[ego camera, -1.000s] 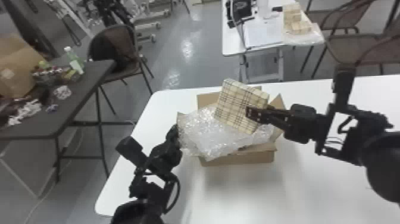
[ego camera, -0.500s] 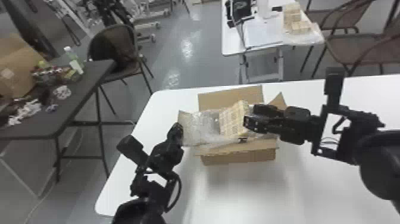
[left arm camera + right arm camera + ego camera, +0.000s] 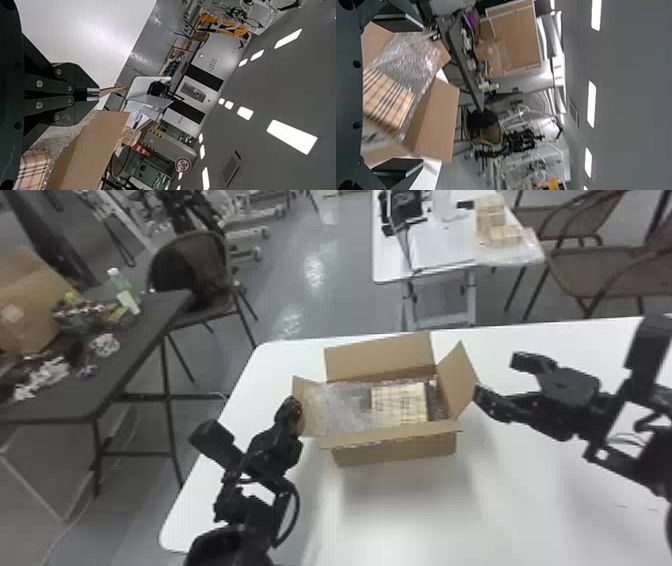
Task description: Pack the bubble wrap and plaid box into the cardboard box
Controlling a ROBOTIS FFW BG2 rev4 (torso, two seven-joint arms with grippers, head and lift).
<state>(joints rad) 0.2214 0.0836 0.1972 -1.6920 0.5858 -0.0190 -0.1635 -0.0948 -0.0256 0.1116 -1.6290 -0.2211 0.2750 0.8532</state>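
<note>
The cardboard box (image 3: 395, 452) stands on the white table with its flaps up. Inside it the plaid box (image 3: 398, 404) lies on the bubble wrap (image 3: 337, 405), which spreads toward the left flap. At that flap is my left gripper (image 3: 296, 415); in the left wrist view the left gripper (image 3: 94, 94) has its fingers closed on the flap's edge (image 3: 113, 90). My right gripper (image 3: 500, 382) is open just right of the right flap, holding nothing. In the right wrist view the right gripper (image 3: 421, 95) has widely parted fingers, with the plaid box (image 3: 387, 99) seen between them.
The white table (image 3: 400, 515) extends in front of the box and to its right. A dark table (image 3: 145, 325) with a bottle and clutter stands at left, beside a chair (image 3: 200, 285). Farther back is another white table (image 3: 390, 265) with more plaid boxes (image 3: 500, 232).
The plaid box has gone down into the cardboard box and been let go. My right gripper has opened and moved off to the right. The bubble wrap sits lower; the left arm has stayed put.
</note>
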